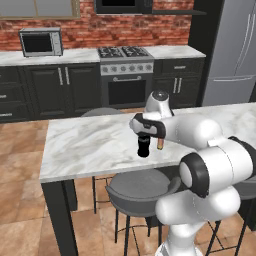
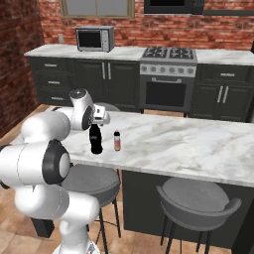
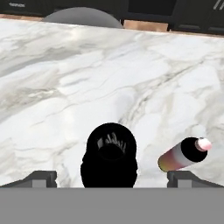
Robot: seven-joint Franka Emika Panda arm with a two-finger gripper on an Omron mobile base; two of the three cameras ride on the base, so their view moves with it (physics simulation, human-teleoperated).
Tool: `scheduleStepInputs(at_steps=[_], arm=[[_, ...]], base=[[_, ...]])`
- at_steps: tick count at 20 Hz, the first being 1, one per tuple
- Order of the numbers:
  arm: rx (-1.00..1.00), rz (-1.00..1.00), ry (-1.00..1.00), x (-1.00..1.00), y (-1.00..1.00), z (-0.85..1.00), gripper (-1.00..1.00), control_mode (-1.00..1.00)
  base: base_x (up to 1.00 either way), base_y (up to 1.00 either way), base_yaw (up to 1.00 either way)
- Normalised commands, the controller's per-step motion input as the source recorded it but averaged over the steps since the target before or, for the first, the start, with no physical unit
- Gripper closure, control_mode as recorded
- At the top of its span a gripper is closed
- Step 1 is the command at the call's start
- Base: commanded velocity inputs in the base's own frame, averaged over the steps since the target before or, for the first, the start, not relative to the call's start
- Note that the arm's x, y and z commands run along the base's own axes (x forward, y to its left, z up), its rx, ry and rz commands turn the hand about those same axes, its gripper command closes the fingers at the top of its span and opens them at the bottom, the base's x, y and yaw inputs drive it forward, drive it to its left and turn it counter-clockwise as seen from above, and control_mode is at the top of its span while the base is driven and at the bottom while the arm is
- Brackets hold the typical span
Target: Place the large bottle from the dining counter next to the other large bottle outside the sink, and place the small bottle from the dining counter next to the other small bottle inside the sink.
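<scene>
The large bottle (image 1: 144,147) stands upright on the dining counter (image 1: 85,145), black with a narrow waist. My gripper (image 1: 142,131) hangs just above its cap, open, fingers pointing down. In the hand view the black bottle (image 3: 109,159) sits between my two fingertips (image 3: 41,178), seen from above and not touched. The small bottle (image 1: 160,144), pale-capped with an orange-pink body, stands a short way to the right of it (image 3: 181,155). From the right base view the black bottle (image 2: 95,140) and small bottle (image 2: 117,141) stand side by side under the gripper (image 2: 99,121). The sink and the other bottles are out of view.
Round grey stools (image 1: 137,189) (image 2: 196,201) stand under the counter's near edge. Behind, dark cabinets carry a stove (image 1: 125,60) and a microwave (image 1: 41,42); a steel fridge (image 1: 235,45) stands at the right. The marble slab (image 2: 188,144) stretches bare to the right of the bottles.
</scene>
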Motion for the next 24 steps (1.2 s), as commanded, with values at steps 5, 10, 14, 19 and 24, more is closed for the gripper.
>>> scheduleStepInputs(at_steps=[5,10,14,19,24], arm=[[0.0,0.01,0.0,0.09,-0.04,-0.01,-1.0,-1.0],[0.0,0.02,0.0,0.13,0.0,-0.06,-1.0,-1.0],[0.0,0.02,0.0,0.1,0.0,-0.12,-1.0,-1.0],[0.0,0.02,0.0,0.12,0.0,-0.15,-1.0,-1.0],[0.0,0.01,0.0,0.05,0.04,-0.18,-1.0,-1.0]], base=[[0.0,0.0,0.0],[0.0,0.0,0.0],[0.0,0.0,0.0],[0.0,0.0,0.0],[0.0,0.0,0.0]])
